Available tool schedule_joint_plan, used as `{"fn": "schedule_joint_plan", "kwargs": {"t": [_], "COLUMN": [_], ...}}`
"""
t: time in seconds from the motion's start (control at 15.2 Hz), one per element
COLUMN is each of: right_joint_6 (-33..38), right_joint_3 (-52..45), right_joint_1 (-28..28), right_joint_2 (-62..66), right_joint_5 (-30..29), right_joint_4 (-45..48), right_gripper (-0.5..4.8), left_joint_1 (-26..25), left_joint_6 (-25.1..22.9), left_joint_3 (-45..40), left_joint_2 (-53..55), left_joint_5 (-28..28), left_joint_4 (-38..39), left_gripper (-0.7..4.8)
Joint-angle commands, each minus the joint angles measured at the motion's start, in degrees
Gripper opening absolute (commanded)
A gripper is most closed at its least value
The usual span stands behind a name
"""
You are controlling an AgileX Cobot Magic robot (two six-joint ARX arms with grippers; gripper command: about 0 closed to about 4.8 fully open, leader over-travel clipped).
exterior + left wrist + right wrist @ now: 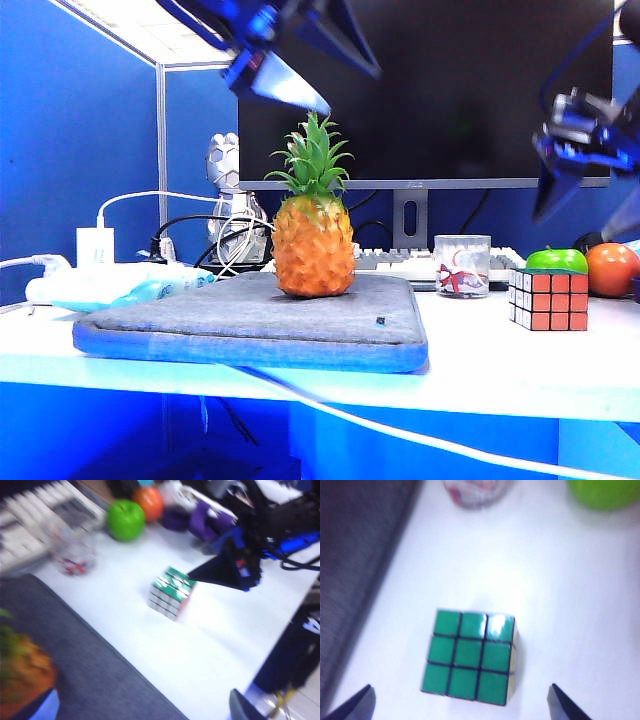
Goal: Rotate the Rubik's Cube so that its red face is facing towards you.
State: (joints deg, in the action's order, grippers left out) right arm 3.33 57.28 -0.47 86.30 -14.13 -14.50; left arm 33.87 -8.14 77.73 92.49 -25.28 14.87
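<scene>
Exterior view: cube sits free on tabletop, both pincers spread and empty

Exterior view shows the Rubik's Cube [548, 299] on the white tabletop [480, 360], right of the grey pad [250, 320], just in front of the green apple [557, 260] and near the glass jar [462, 265]. The side facing the camera reads orange-red, the left side white; the right wrist view shows green on top. The red face is not clearly visible in any view, so which side carries it cannot be told.

Handling, as a judgement: hard plastic, light, stiff, smooth stickers so a bit slippery. It slides easily on the bare tabletop and layers may twist if squeezed off-centre. Best hold is across two opposite vertical sides, at mid-height, pads flat on the faces, not on corners.

Right pincer [460, 702] hangs above the cube, pointing down, fingers wide apart, with a tip showing to either side of the green top and nothing between them. In the exterior view it is up at the right edge, well clear of the cube.

Left pincer [290, 60] is high above the pineapple [313, 235], tilted toward the right side; fingers apart, empty. Its wrist view is blurred, with the cube in the middle distance.
</scene>
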Motion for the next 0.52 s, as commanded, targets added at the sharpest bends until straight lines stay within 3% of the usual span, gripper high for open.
{"fn": "schedule_joint_plan", "kwargs": {"t": [0.07,0.52], "right_joint_6": [-1.1,-2.0], "right_joint_3": [0.2,1.0], "right_joint_1": [0.0,0.6], "right_joint_2": [3.4,12.2], "right_joint_5": [-3.0,-2.2], "right_joint_4": [0.6,3.3], "right_gripper": [4.79,4.79], "left_joint_1": [2.9,5.6], "left_joint_6": [1.2,4.1], "left_joint_3": [0.3,0.3], "left_joint_2": [1.0,1.2], "left_joint_5": [0.0,-0.4], "left_joint_4": [-0.3,-0.4], "left_gripper": [4.79,4.79]}}
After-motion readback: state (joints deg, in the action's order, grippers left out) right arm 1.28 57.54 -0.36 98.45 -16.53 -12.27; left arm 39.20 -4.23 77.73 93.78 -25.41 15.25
